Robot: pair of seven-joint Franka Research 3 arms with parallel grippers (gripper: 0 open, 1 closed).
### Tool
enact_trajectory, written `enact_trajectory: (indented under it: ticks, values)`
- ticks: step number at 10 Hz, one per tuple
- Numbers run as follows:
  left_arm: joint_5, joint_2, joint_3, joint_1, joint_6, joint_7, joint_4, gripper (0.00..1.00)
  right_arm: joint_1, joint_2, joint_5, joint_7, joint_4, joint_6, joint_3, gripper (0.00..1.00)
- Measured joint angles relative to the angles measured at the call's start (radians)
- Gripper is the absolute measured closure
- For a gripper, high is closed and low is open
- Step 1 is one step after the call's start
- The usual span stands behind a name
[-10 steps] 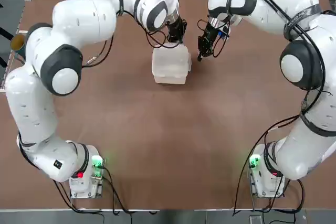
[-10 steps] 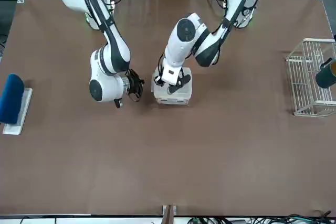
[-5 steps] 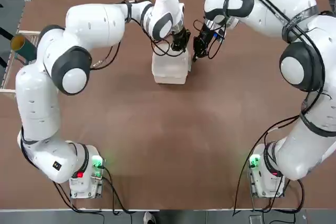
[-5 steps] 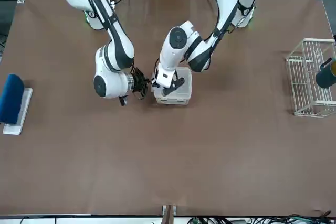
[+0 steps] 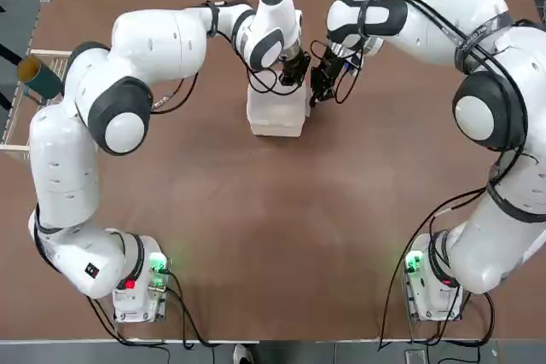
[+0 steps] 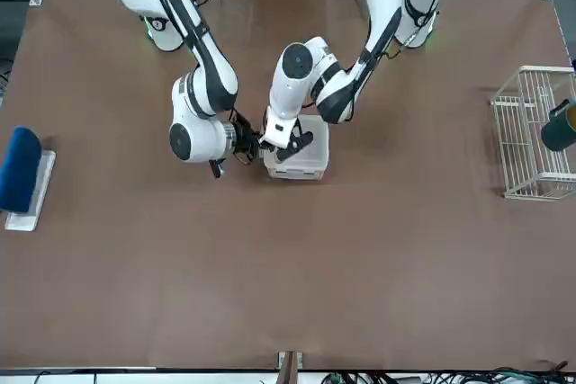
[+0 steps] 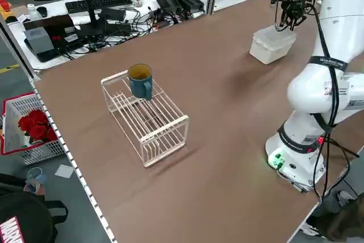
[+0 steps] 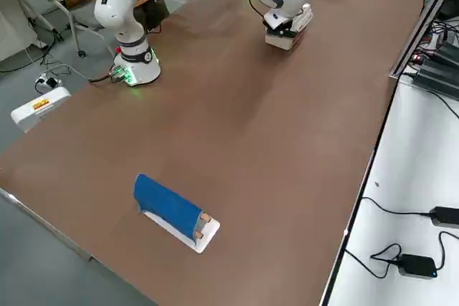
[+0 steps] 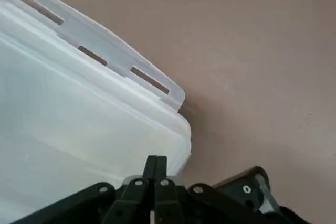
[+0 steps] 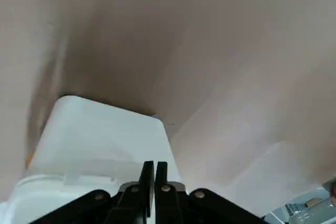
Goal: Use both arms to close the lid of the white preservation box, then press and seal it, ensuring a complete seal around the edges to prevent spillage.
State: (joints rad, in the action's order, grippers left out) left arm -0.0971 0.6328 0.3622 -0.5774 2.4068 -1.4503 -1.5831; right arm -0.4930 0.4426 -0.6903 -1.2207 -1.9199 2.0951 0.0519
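Now | left gripper (image 5: pixel 294 74) and right gripper (image 5: pixel 317 84), fingers pinched together, at the lid (image 5: pixel 277 101), near table's middle | risk: uneven push tips the white preservation box (image 6: pixel 298 156), edge unsealed

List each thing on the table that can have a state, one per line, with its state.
lid: down on the box, side flap sticking out unlatched.
box: upright, covered.
left gripper: jaws shut, tips on the lid.
right gripper: jaws shut, over the lid's edge.
mug: upright on the wire rack.
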Motion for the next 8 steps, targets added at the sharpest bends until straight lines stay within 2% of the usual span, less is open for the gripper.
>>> enact_trajectory:
  ticks: [8]
  values:
    - [0.0, 0.001, -0.001, 0.0, 0.0, -0.001, 0.001, 0.99, -0.019, 0.003, -0.037, 0.017, -0.026, 0.084, 0.013, 0.91]
